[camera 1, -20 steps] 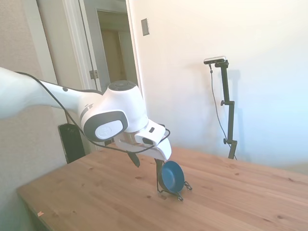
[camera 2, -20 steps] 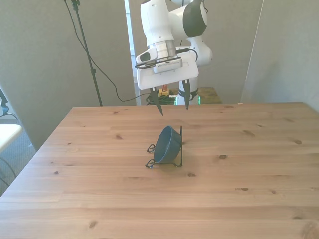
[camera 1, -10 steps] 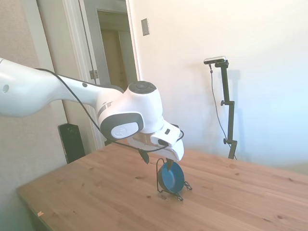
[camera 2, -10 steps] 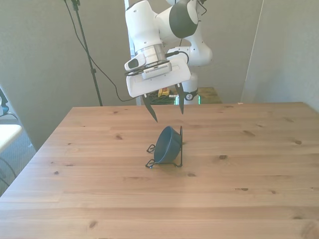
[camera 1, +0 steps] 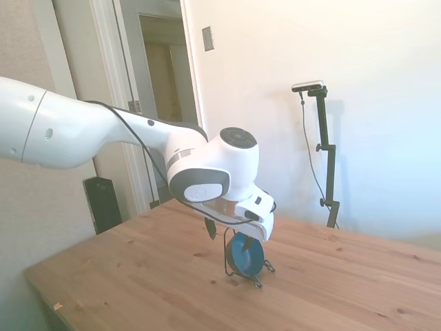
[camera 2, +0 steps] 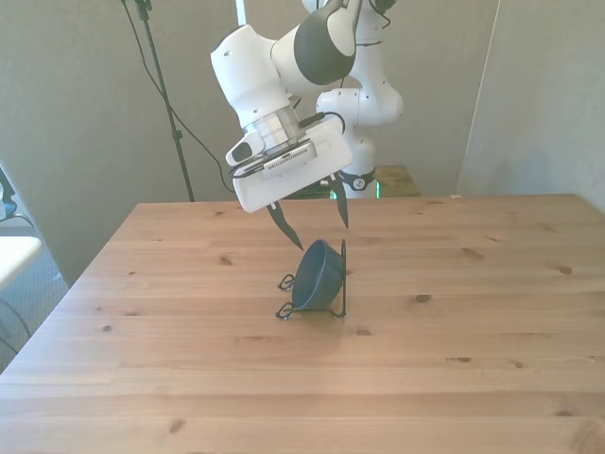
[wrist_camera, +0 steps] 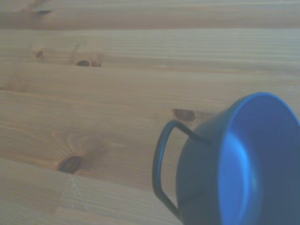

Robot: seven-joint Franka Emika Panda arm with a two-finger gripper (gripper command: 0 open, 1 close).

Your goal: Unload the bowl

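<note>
Bowl (camera 2: 317, 274) sat on edge in the wire rack (camera 2: 333, 301) near mid-table (camera 2: 189, 378), unmoved from a second before, its underside leaning on the rack's upright loop. Gripper (camera 2: 318, 221) had dropped and swung toward the front view's left since then, its wrist now tilted. Jaws stood wide apart, empty, tips just above the bowl's rim and not touching it. Wrist view: bowl (wrist_camera: 243, 164) seen close, rack wire (wrist_camera: 159, 164) beside it.
</note>
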